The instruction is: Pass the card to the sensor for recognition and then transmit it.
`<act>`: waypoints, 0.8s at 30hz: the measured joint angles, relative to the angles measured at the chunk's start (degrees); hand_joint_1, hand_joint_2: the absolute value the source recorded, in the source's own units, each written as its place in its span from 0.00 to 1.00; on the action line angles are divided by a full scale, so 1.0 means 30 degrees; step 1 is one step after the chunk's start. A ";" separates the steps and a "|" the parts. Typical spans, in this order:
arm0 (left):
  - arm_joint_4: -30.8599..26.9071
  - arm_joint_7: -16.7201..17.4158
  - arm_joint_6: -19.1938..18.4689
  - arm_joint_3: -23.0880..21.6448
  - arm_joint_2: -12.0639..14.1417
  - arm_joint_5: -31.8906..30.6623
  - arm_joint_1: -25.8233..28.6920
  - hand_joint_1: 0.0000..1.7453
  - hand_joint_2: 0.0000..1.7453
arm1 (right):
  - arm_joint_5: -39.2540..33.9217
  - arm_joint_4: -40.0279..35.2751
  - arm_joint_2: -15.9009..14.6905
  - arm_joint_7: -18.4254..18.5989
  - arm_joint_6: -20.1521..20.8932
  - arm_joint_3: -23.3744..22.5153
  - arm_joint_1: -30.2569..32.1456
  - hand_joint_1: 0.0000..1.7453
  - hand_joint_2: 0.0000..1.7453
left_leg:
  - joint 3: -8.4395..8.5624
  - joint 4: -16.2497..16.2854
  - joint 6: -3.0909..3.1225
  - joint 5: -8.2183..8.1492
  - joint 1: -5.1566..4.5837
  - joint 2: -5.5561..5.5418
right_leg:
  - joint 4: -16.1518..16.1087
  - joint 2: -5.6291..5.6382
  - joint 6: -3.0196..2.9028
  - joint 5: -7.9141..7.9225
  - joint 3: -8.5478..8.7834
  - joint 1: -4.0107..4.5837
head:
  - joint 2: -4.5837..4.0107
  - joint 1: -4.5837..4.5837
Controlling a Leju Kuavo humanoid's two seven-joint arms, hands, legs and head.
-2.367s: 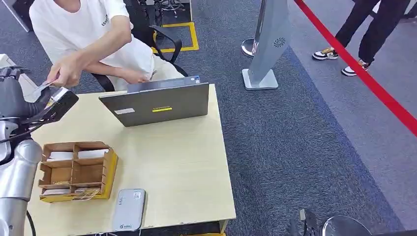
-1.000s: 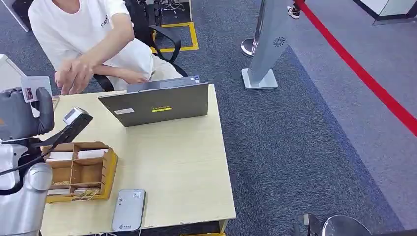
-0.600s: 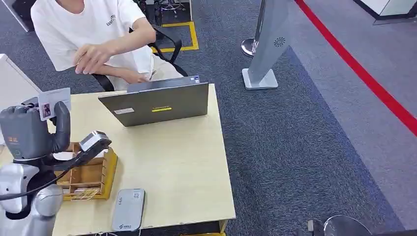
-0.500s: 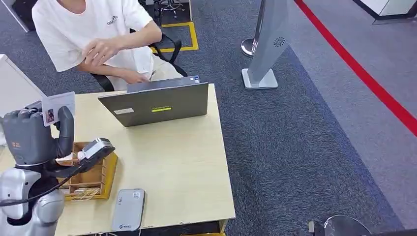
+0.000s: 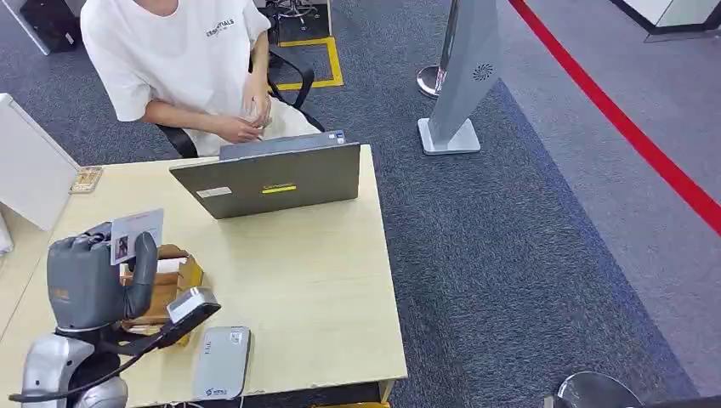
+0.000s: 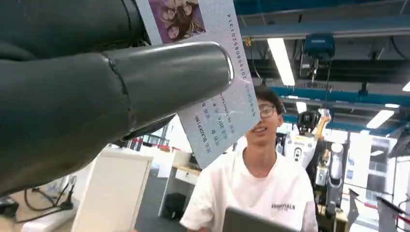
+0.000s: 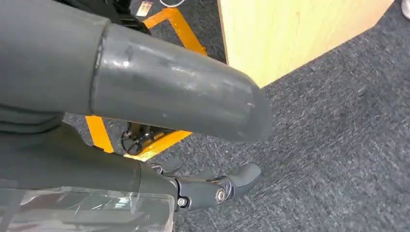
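My left hand (image 5: 95,282) is raised over the near left of the table and pinches a white ID card (image 5: 136,234) upright between thumb and fingers. In the left wrist view the card (image 6: 215,104) shows a small photo and printed lines, with the thumb (image 6: 164,79) pressed across it. The grey card sensor (image 5: 223,362) lies flat at the table's front edge, just right of and below the hand, apart from the card. My right hand (image 7: 96,96) hangs beside the table corner (image 7: 290,34) with its fingers (image 7: 208,189) apart and nothing in them.
A wooden compartment box (image 5: 180,274) sits partly hidden behind my left hand. An open laptop (image 5: 272,180) stands at the table's far edge, with a person (image 5: 183,64) seated behind it. A white panel (image 5: 30,174) stands at the left, and a grey floor stand (image 5: 463,76) beyond the table.
My left hand took the card from the person at the far left, then carried it toward the near side, closer to the sensor. The person drew their hand back to their lap.
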 joint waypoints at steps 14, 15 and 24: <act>-0.0460 0.0029 0.0001 0.0007 -0.0562 0.0131 0.3026 1.00 0.00 | 0.0190 0.0000 0.0000 0.0051 -0.0022 -0.0715 0.0206 0.00 0.00 | 0.0000 0.0000 0.0002 0.0002 0.0000 -0.0004 | 0.0001 -0.0004 0.0002 0.0004 0.0008 0.0000 | 0.0000 0.0000; -0.0460 0.0029 -0.0021 0.0015 -0.0627 0.0212 0.3182 1.00 0.00 | 0.0248 0.0000 0.0000 0.0079 -0.0022 -0.0766 0.0202 0.00 0.00 | -0.0001 0.0000 0.0002 0.0002 0.0000 -0.0005 | 0.0001 -0.0005 0.0002 0.0003 0.0007 0.0000 | 0.0000 0.0000; -0.0452 0.0022 -0.0131 0.0095 -0.0933 0.0488 0.3892 1.00 0.00 | 0.0459 0.0000 0.0000 0.0109 -0.0036 -0.1043 0.0205 0.00 0.00 | -0.0003 0.0000 0.0001 0.0001 0.0000 -0.0007 | 0.0000 -0.0010 0.0002 0.0002 0.0005 0.0000 | 0.0000 0.0000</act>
